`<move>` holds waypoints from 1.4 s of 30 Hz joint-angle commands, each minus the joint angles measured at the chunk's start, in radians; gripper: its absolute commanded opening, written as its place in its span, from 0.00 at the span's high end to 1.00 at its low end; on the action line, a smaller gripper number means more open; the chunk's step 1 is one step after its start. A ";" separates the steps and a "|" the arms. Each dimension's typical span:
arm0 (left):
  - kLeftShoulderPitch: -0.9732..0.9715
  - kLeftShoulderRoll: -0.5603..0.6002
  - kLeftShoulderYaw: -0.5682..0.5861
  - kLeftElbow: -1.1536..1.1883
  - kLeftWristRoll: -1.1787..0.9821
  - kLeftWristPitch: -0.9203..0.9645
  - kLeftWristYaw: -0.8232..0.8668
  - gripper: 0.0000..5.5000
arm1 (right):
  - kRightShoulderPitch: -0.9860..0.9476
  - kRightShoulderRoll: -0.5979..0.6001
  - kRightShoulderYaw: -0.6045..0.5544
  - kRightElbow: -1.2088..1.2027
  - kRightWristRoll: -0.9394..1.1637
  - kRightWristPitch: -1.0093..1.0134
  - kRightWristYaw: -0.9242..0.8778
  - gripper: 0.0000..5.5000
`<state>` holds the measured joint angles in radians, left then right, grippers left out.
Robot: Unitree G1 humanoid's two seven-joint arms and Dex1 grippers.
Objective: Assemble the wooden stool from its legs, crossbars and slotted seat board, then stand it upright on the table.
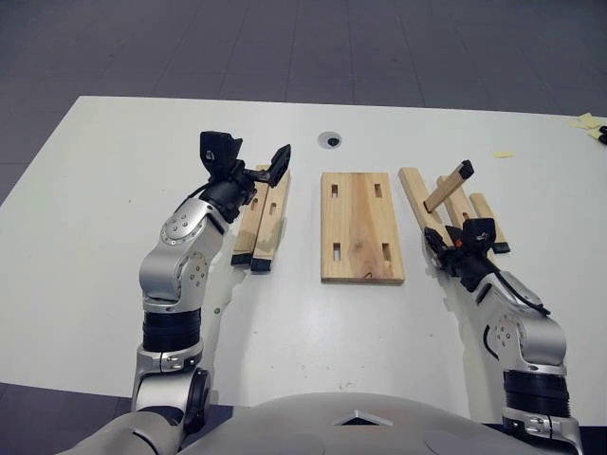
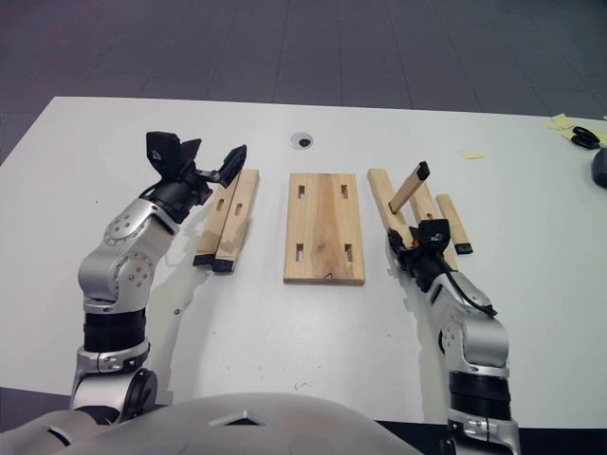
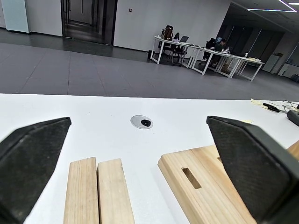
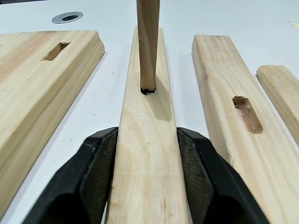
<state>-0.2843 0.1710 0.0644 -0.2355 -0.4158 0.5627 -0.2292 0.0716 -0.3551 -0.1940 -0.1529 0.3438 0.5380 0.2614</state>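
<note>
R jaws tight on leg [image 4: 148, 154]; L jaws wide.

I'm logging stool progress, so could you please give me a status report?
Left gripper open over left pair of legs. Right gripper shut on leg, crossbar seated in its slot, tilted. Seat board flat at centre; no obstruction seen.

Text: I could read none.
Seat board [image 1: 361, 226]: I saw bare wood.
Yellow note [image 1: 504, 153]: was too small for me.

A white table [image 1: 104, 190] bears a round cable grommet [image 1: 329, 140] and yellow notes [image 1: 504, 153] toward its right.
</note>
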 commanded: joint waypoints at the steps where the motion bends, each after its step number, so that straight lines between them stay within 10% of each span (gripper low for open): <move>1: -0.022 0.000 0.001 0.015 0.014 -0.006 0.005 0.02 | -0.029 0.007 -0.014 0.033 -0.012 0.002 -0.015 0.63; 16: -0.358 -0.214 0.303 0.106 -0.640 0.254 0.225 0.02 | -0.202 0.060 0.121 -0.153 -0.022 -0.319 0.104 0.63; 42: -0.356 -0.195 0.245 0.145 -0.825 0.381 0.385 0.75 | -0.153 0.022 0.263 -0.296 -0.010 -0.260 0.226 0.63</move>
<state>-0.6482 -0.0346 0.3088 -0.0760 -1.2216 0.9387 0.1452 -0.0880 -0.3201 0.0580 -0.4577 0.3582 0.2966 0.4773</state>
